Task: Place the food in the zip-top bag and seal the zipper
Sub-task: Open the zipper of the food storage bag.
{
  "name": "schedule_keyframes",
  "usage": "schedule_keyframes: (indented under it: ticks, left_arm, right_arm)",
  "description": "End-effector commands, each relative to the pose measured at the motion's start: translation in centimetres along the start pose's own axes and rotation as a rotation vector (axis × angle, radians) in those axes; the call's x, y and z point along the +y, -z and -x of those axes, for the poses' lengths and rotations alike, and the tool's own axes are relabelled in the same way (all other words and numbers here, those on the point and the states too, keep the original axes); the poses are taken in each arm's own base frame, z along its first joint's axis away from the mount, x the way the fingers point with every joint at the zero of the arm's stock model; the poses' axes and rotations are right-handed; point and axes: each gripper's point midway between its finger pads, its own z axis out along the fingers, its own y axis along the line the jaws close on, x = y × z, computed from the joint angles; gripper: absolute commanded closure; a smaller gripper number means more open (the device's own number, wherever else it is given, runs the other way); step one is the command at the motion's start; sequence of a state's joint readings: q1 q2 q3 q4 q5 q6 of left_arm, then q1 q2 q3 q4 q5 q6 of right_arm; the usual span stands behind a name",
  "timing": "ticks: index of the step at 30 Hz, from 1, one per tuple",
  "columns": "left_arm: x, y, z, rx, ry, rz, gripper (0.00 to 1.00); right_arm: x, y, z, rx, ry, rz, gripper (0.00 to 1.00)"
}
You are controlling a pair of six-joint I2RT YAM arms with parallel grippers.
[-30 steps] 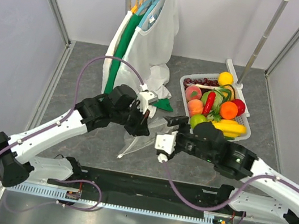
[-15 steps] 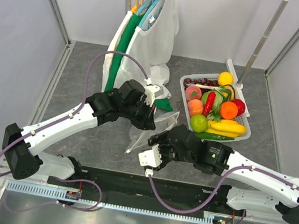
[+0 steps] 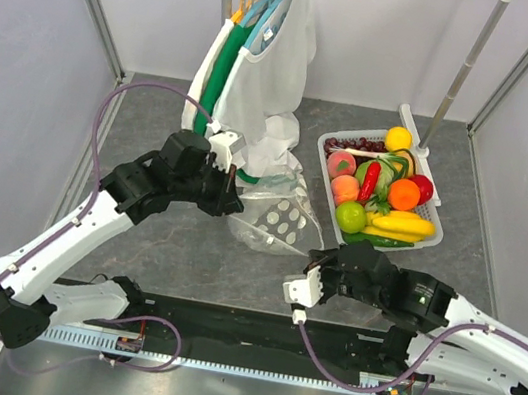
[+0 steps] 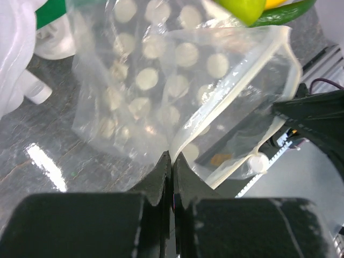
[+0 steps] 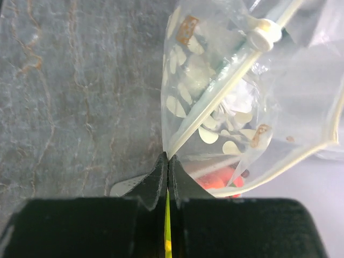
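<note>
Pinching the zip-top bag [image 3: 275,222] at centre frame, the left gripper [image 3: 234,196] had its fingers pressed together on one edge of the dotted plastic. The right gripper [image 3: 318,259], lower and to the right, clamped the opposite edge the same way. The zipper [image 4: 231,84] gaped apart between them. The food [image 3: 379,188] lay heaped in the white basket [image 3: 356,132] at upper right, apart from the bag.

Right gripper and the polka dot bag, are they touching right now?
Touching. In the right wrist view, the mouth edge of the zip-top bag runs straight down into the shut fingertips of the right gripper, with no gap showing.
</note>
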State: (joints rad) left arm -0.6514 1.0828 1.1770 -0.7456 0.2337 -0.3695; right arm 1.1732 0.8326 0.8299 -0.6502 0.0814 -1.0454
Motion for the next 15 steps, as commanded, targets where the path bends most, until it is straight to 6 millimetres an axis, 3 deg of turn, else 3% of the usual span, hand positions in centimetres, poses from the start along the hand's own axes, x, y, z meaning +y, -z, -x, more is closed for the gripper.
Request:
schedule_keyframes:
  ticks: [1, 4, 7, 12, 15]
  left_arm:
    - [3.9, 0.4, -0.6, 0.001, 0.003, 0.197, 0.98]
    - [4.4, -0.4, -1.5, 0.056, -0.013, 0.212, 0.98]
    - [3.8, -1.0, -2.8, 0.108, -0.007, 0.157, 0.98]
    - [3.0, -1.0, -4.6, 0.129, -0.078, 0.115, 0.98]
    - [3.5, -0.8, -4.1, 0.119, -0.097, 0.169, 0.98]
  right_arm:
    - [2.7, -0.2, -3.9, 0.118, 0.009, 0.074, 1.00]
    - [3.0, -1.7, -4.5, 0.103, -0.006, 0.065, 1.00]
    - [1.7, -3.3, -4.3, 0.086, -0.024, 0.040, 1.00]
    - [-0.5, -4.1, -3.8, 0.038, -0.033, 0.029, 1.00]
    - [-1.4, -3.9, -3.1, -0.007, -0.057, 0.032, 0.97]
